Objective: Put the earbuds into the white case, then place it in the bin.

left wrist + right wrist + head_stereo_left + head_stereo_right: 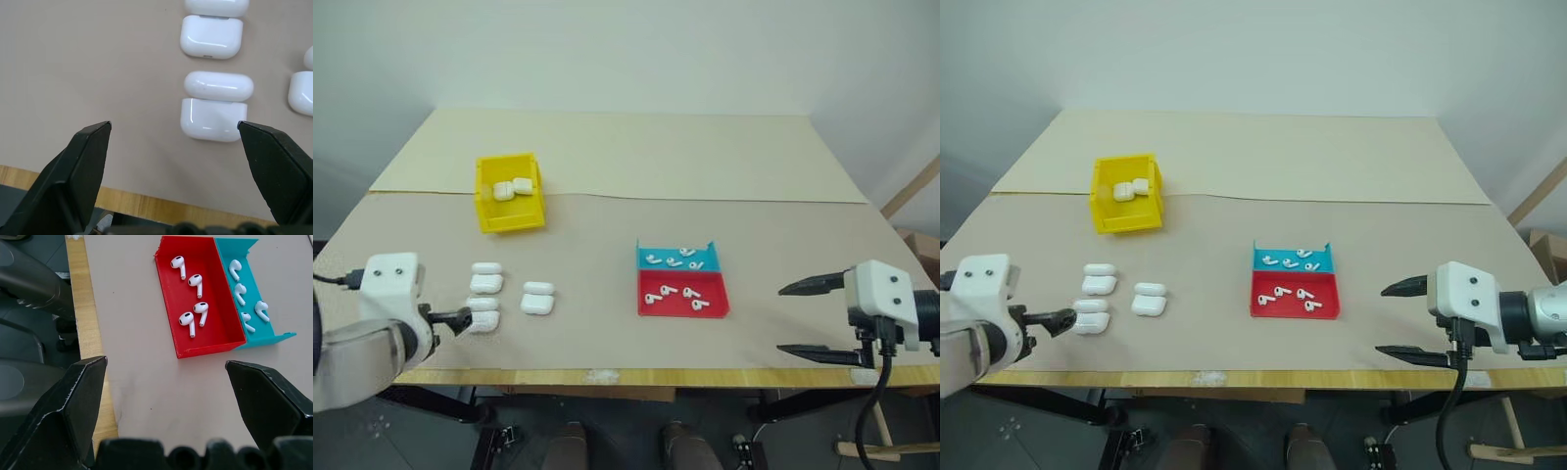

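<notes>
Several white earbuds (195,284) lie in a shallow red tray (683,312) and a blue tray (708,264) at the table's right middle. Three white cases (537,298) lie near the front left, each showing as a body with its lid piece beside it. The yellow bin (512,221) stands further back on the left with two white cases inside. My left gripper (450,319) is open at the front left, right by the nearest case (213,117). My right gripper (783,319) is open to the right of the red tray, nothing between its fingers.
The table's front wooden edge (656,376) runs just under both grippers. A paper seam (705,199) crosses the tabletop behind the trays. A wooden beam (911,186) leans at the far right.
</notes>
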